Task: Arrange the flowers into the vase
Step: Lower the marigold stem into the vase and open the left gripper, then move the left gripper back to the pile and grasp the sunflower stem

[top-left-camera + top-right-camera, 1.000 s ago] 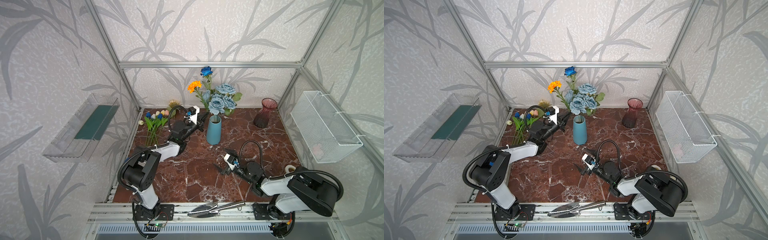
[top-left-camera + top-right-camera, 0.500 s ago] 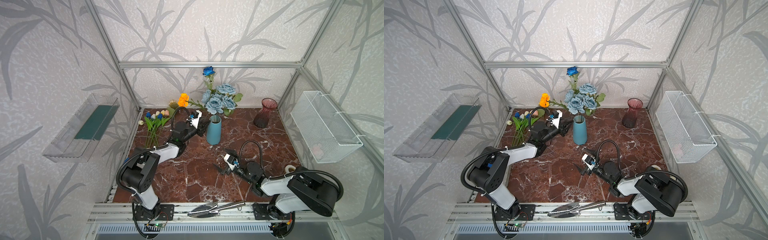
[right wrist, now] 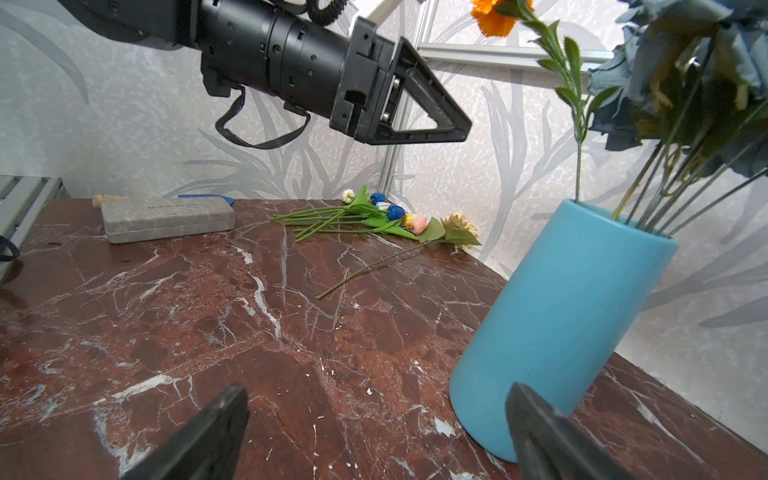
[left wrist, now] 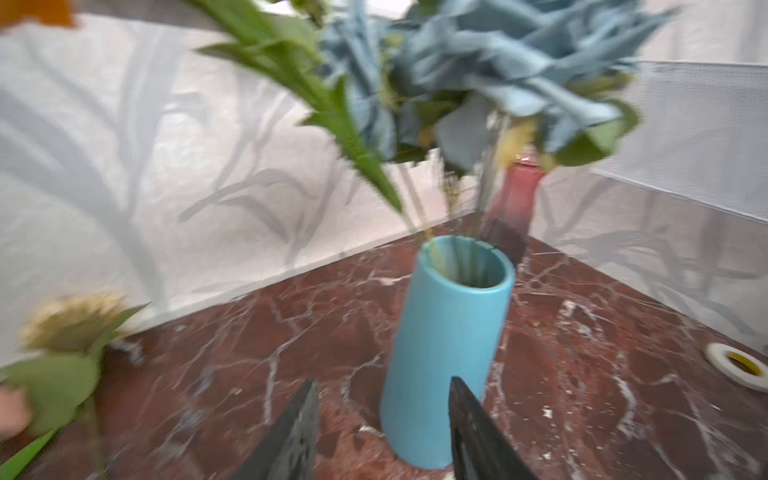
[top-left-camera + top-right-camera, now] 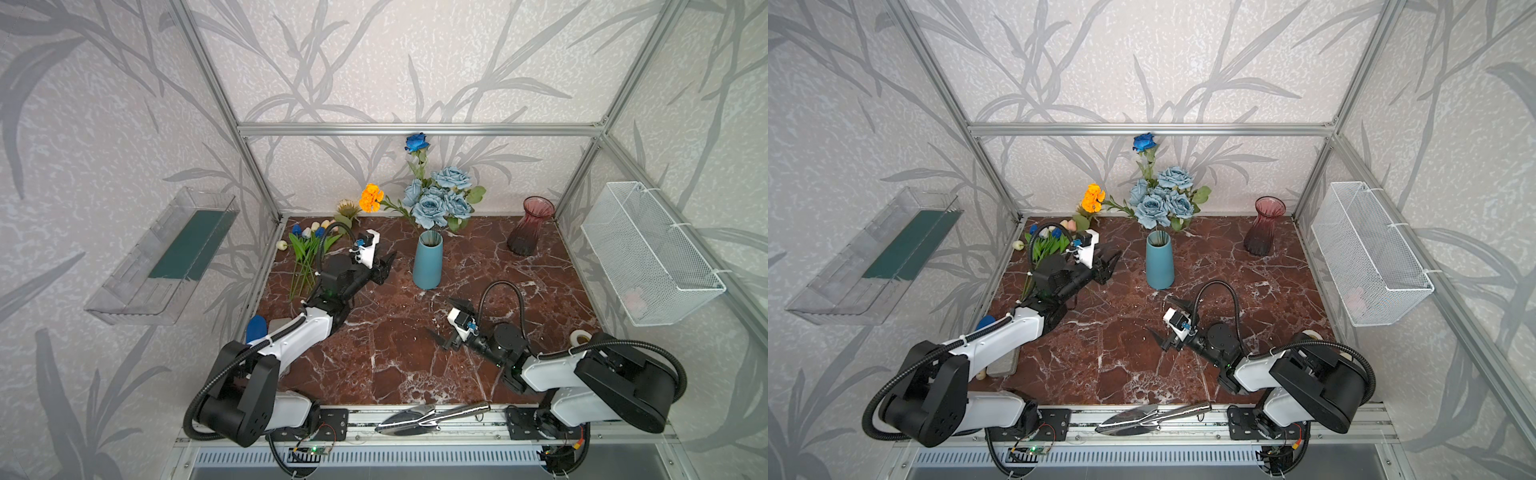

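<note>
A blue vase stands at the back middle of the marble table. It holds a dark blue rose, a dusty-blue rose bunch and an orange marigold that leans out to the left. The tulips and a cream sunflower lie at the back left. My left gripper hovers just left of the vase, open and holding nothing. In front of the vase my right gripper stands wide open and empty.
A red glass vase stands at the back right. A white wire basket hangs on the right wall and a clear shelf on the left. A grey case lies front left, a tape roll right, a metal trowel on the front rail.
My left gripper opened, let go of the marigold stem and drew back from the vase. The marigold tipped down to the left. The right arm stayed still.
</note>
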{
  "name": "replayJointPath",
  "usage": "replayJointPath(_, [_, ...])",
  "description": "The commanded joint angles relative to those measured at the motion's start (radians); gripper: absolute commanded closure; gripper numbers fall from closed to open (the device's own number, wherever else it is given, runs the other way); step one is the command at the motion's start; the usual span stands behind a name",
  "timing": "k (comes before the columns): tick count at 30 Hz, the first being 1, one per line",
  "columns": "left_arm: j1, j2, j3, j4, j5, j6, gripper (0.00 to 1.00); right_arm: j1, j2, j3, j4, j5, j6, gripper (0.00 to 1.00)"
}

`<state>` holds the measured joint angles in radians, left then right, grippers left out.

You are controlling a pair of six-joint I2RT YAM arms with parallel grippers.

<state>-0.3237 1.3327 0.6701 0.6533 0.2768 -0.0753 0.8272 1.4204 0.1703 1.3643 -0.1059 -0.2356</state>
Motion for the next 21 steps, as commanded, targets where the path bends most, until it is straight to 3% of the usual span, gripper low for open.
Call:
replayJointPath(1, [0.049,-0.022,-0.020,-0.082,-0.209,-0.076,0.48,0.007,-0.009,0.004,0.042,-0.002,0.001,0.02])
replayJointPath(6, [0.101,0.029,0.039,-0.248,-0.389,-0.149,0.47,0.008,-0.015,0.001,0.042,0.006,-0.004,0.02])
replayJointPath(12, [0.173,0.214,0.248,-0.546,-0.421,-0.190,0.42,0.010,-0.019,-0.003,0.043,0.008,-0.008,0.02])
replayJointPath(17, [0.185,0.429,0.540,-0.880,-0.440,-0.175,0.40,0.013,-0.032,-0.005,0.032,0.011,-0.012,0.02])
replayJointPath(21, [0.185,0.573,0.726,-1.039,-0.439,-0.150,0.38,0.016,-0.038,-0.009,0.032,0.012,-0.017,0.02])
